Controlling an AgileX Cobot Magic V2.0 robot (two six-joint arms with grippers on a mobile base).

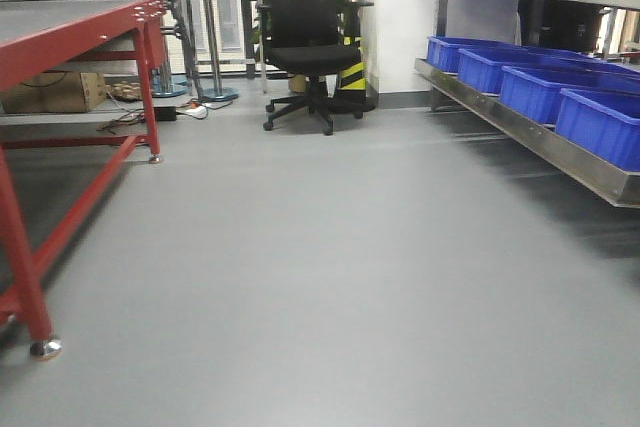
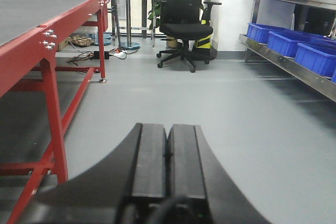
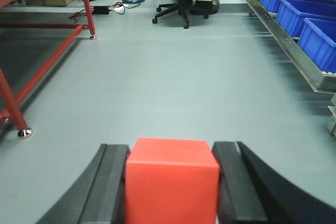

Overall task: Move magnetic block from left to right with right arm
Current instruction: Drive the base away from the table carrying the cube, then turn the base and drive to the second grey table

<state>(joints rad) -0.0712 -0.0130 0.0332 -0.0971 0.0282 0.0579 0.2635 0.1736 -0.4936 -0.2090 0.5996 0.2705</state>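
Note:
The magnetic block (image 3: 172,182), a plain bright-red cube, fills the lower middle of the right wrist view. My right gripper (image 3: 171,146) is shut on it, one black finger (image 3: 107,182) against its left face and the other against its right face, well above the grey floor. In the left wrist view my left gripper (image 2: 168,127) is shut with nothing in it, its two black pads pressed together. Neither gripper nor the block appears in the front view.
A red-framed table (image 1: 60,32) stands at the left, with a cardboard box (image 1: 55,92) and cables under it. A black office chair (image 1: 305,47) is straight ahead. Blue bins (image 1: 540,87) sit on a steel shelf (image 1: 520,132) along the right.

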